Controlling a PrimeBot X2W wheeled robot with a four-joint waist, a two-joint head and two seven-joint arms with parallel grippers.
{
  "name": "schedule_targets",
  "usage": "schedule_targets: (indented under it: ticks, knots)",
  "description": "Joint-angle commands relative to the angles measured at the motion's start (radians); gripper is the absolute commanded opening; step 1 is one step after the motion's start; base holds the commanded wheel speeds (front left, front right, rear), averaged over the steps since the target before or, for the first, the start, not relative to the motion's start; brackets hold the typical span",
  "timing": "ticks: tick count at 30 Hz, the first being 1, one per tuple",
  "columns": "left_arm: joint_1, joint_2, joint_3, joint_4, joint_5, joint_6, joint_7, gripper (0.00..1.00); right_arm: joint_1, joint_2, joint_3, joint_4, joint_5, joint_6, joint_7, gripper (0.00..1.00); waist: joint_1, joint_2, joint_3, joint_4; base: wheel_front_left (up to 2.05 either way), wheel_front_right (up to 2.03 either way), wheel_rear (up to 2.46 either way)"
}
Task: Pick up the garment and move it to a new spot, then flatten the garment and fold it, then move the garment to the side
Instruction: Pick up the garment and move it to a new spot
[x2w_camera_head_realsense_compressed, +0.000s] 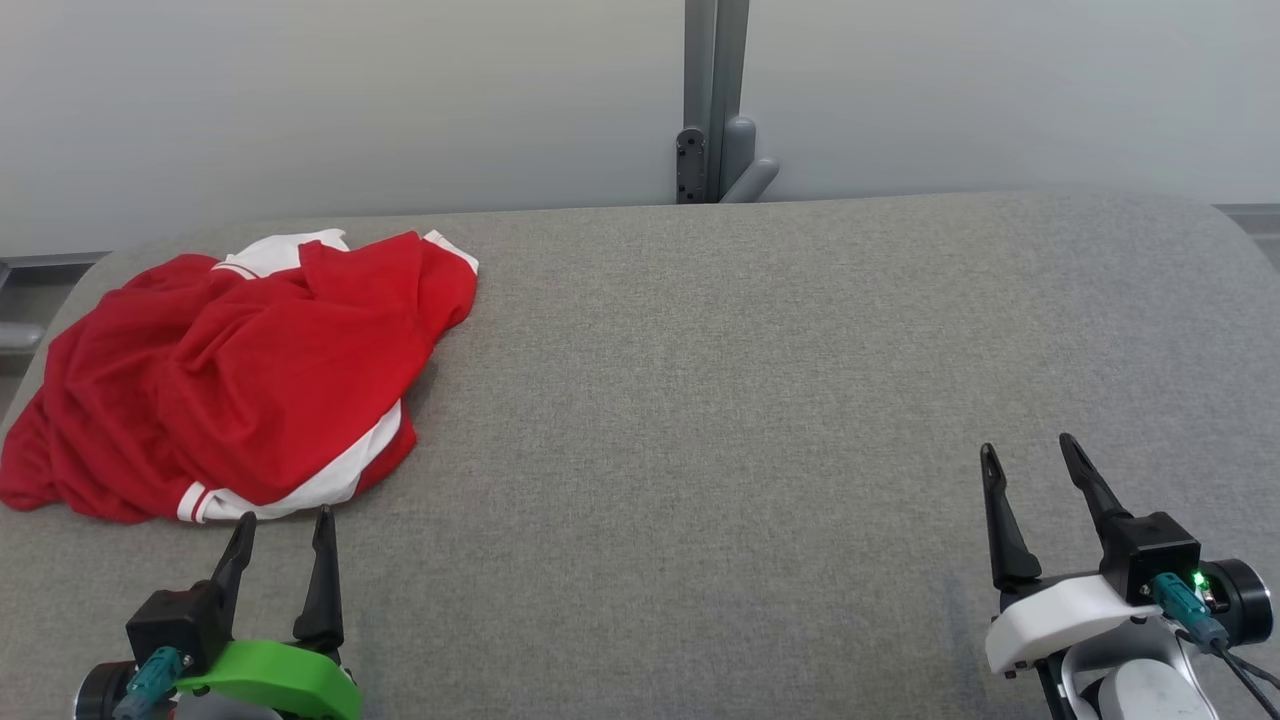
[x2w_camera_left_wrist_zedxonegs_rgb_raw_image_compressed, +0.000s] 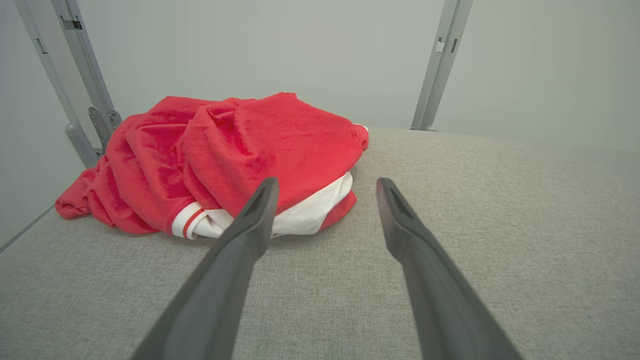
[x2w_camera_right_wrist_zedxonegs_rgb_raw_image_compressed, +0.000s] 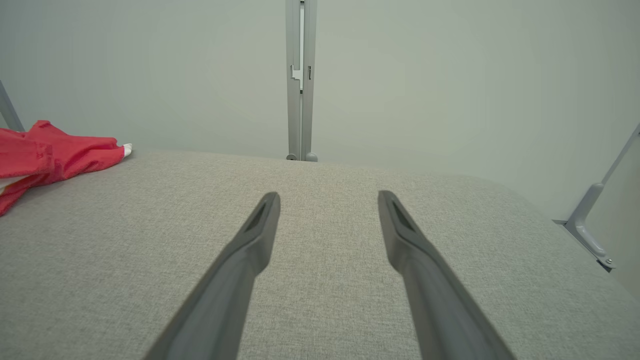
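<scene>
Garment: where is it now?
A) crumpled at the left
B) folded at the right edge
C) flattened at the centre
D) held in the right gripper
A: the red garment lies crumpled at the grey surface's left, just ahead of the open left gripper.

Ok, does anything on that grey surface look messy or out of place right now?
Only the red and white garment: it lies crumpled in a heap at the far left of the grey padded surface, near its edge. Nothing looks spilled or damaged.
</scene>
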Motion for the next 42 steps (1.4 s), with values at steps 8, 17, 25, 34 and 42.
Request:
schedule_targets:
  ticks: [8,17,25,34,42]
  knots:
    - [-0.013,0.007,0.007,-0.002,-0.015,-0.003,-0.002,1.0,0.015,-0.001,-0.004,-0.009,0.011,0.0,-0.003,1.0,0.0,0.0007,-0.002,0.038,0.0,0.0,0.0]
    - [-0.003,0.005,0.011,0.003,-0.013,-0.003,-0.002,1.0,0.029,-0.001,0.018,-0.014,0.028,0.0,-0.003,1.0,0.0,0.0007,-0.015,0.174,0.0,0.0,0.0]
    - [0.031,0.015,0.036,0.0,-0.017,-0.003,-0.002,1.0,0.015,-0.001,0.053,-0.006,0.037,0.0,-0.003,1.0,0.0,0.0007,-0.023,0.275,0.0,0.0,0.0]
    - [0.028,0.014,0.045,-0.016,-0.015,-0.003,-0.002,1.0,0.015,-0.002,0.077,-0.008,0.034,0.0,-0.003,1.0,0.0,0.0007,-0.013,0.287,0.0,0.0,0.0]
    - [-0.101,0.046,-0.062,0.034,-0.099,-0.003,0.005,1.0,-0.019,-0.002,0.076,-0.028,0.002,0.0,-0.003,1.0,0.0,0.0007,0.068,0.231,0.0,0.0,0.0]
